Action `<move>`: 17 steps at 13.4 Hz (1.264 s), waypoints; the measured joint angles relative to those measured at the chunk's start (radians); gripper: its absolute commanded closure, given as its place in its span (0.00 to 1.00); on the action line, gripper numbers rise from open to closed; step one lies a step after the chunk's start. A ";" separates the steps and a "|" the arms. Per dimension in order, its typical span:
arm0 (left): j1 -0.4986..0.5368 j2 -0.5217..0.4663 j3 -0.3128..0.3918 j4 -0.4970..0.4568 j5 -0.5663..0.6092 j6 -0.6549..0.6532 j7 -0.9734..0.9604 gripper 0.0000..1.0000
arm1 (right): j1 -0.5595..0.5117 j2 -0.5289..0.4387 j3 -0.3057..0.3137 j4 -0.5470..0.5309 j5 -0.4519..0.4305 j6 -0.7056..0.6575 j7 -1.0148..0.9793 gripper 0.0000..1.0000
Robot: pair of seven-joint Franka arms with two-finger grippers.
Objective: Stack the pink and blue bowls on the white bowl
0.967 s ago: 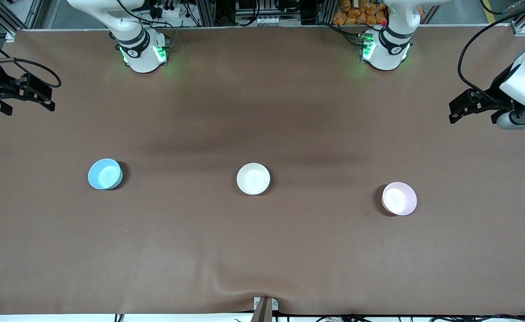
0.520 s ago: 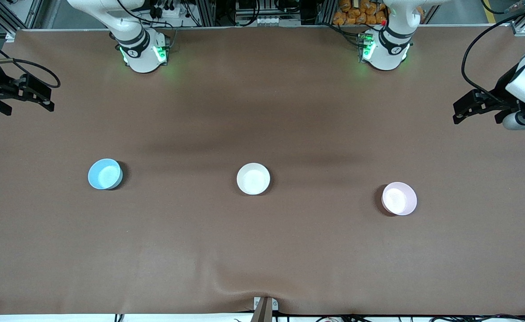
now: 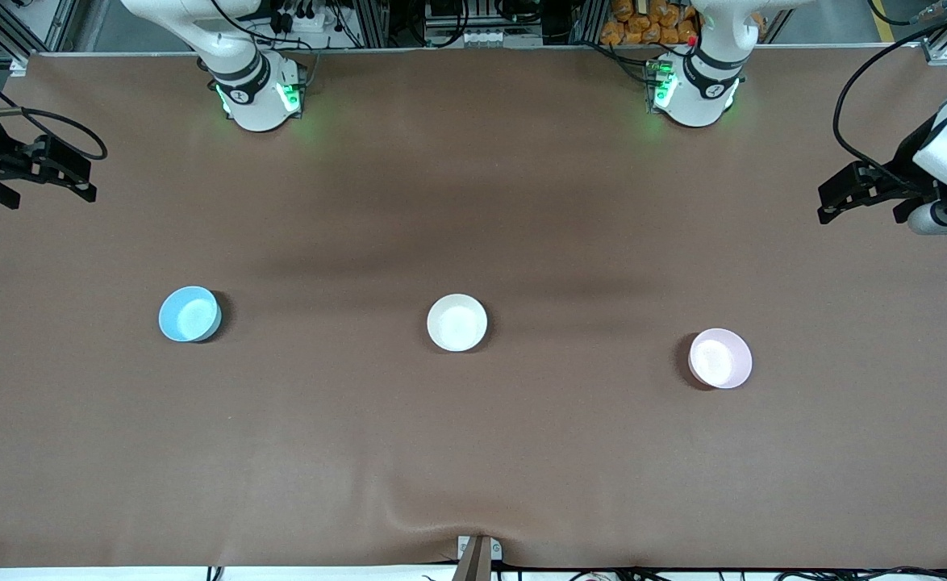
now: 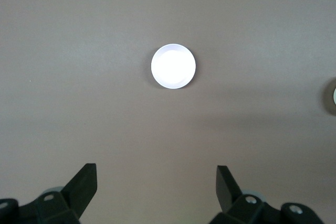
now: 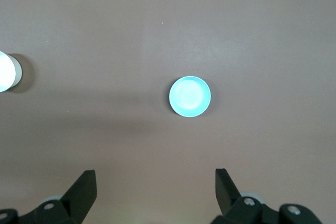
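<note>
Three small bowls stand apart in a row on the brown table (image 3: pixel 473 452). The white bowl (image 3: pixel 457 323) is in the middle. The light blue bowl (image 3: pixel 189 314) is toward the right arm's end. The pale pink bowl (image 3: pixel 719 358) is toward the left arm's end, a little nearer to the front camera. My left gripper (image 3: pixel 858 211) is open and empty, high over the table's left-arm end. Its wrist view shows the pink bowl (image 4: pixel 173 66) well off from the gripper (image 4: pixel 156 174). My right gripper (image 3: pixel 50 194) is open and empty, high over the right-arm end. Its wrist view shows the blue bowl (image 5: pixel 189 96) off from the gripper (image 5: pixel 155 177).
The white bowl also shows at the edge of the left wrist view (image 4: pixel 334 95) and of the right wrist view (image 5: pixel 6 72). The two arm bases (image 3: pixel 260 93) (image 3: pixel 695 89) stand at the table's edge farthest from the front camera. A small clamp (image 3: pixel 477 553) sits at the nearest edge.
Both grippers have stayed almost still. The bowls have not moved.
</note>
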 measured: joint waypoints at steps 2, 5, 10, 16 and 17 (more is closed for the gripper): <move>0.000 0.000 0.000 0.002 0.000 0.000 0.000 0.00 | 0.000 0.001 -0.001 0.000 0.000 0.000 0.000 0.00; 0.000 0.000 0.000 0.002 0.000 0.000 0.000 0.00 | 0.000 0.001 -0.004 0.000 0.000 0.000 0.000 0.00; 0.001 0.000 0.000 0.003 0.000 0.000 0.000 0.00 | 0.000 0.001 -0.005 0.000 0.000 -0.011 0.000 0.00; 0.015 0.000 0.000 0.003 0.000 0.000 0.000 0.00 | 0.000 0.002 -0.005 0.000 0.000 -0.020 0.000 0.00; 0.015 0.000 0.000 0.003 0.000 0.000 0.000 0.00 | 0.000 0.002 -0.005 0.000 0.000 -0.020 0.000 0.00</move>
